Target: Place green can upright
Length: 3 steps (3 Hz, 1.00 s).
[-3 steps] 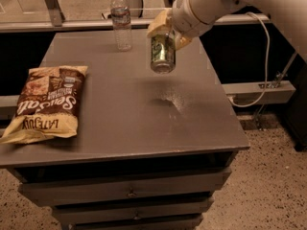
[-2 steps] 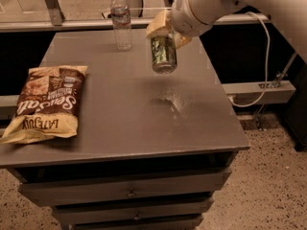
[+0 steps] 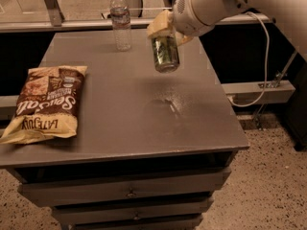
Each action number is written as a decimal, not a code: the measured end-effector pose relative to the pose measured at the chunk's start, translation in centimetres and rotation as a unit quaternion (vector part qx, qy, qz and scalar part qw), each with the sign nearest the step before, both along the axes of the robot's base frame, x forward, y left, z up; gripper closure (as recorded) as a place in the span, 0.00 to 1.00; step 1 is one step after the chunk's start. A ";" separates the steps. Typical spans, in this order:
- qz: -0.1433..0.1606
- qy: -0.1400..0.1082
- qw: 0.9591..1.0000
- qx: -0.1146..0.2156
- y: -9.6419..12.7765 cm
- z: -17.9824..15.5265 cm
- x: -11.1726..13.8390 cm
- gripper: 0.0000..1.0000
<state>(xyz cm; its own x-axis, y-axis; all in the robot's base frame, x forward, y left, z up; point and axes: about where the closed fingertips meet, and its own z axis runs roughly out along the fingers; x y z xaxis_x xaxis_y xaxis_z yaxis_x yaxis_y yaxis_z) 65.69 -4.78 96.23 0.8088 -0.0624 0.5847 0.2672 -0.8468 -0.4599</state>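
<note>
The green can (image 3: 166,54) is a small dark-green drink can with pale lettering and a silver end facing down. It hangs nearly upright in the air above the middle right of the grey table (image 3: 120,123). My gripper (image 3: 164,28) is shut on the can's upper part, its tan fingers (image 3: 159,24) wrapping it from above. The white arm reaches in from the upper right. The can's top end is hidden by the fingers.
A clear plastic water bottle (image 3: 121,20) stands at the table's back edge, left of the can. A brown and yellow chip bag (image 3: 45,102) lies flat at the left. Drawers sit under the tabletop. A white cable (image 3: 261,66) hangs at the right.
The arm and the can have hardly moved; the can stays held above the table at about the same height.
</note>
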 end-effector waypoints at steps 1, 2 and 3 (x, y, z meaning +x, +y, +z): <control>0.091 -0.010 0.996 0.023 -0.3 -0.5 -0.2 1.00; 0.207 -0.034 0.977 0.031 -1.2 -0.9 -0.5 1.00; 0.262 -0.088 0.960 0.039 -2.0 -1.5 -0.8 1.00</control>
